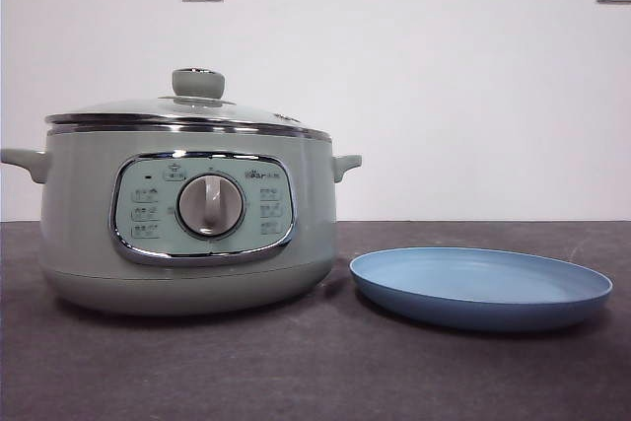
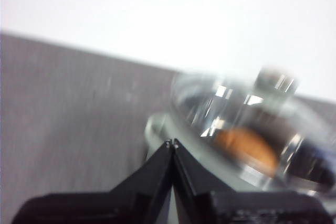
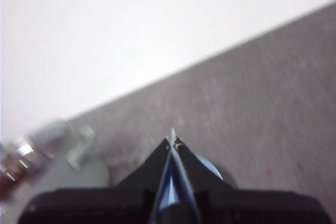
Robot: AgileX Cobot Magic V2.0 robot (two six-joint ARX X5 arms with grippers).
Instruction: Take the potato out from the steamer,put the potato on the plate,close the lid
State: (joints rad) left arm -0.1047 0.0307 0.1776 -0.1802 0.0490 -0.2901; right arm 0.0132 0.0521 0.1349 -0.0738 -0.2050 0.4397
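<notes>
1. Your left gripper point(image 2: 172, 142) is closed and empty, out of the front view.
2. Your right gripper point(image 3: 173, 139) is closed and empty, out of the front view.
3. The potato point(image 2: 247, 148) lies inside the steamer, under the lid point(image 1: 187, 110).
4. The plate sits beside the steamer on the tabletop point(image 1: 315, 372).

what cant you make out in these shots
- Potato: in the left wrist view only an orange blur through the lid; in the front view the steamer wall hides it.
- Panel labels around the dial: too small to read in the front view.
- Plate: in the right wrist view mostly hidden behind the right gripper.
- Both arms: outside the front view.
- Left gripper: shut, holding nothing.
</notes>
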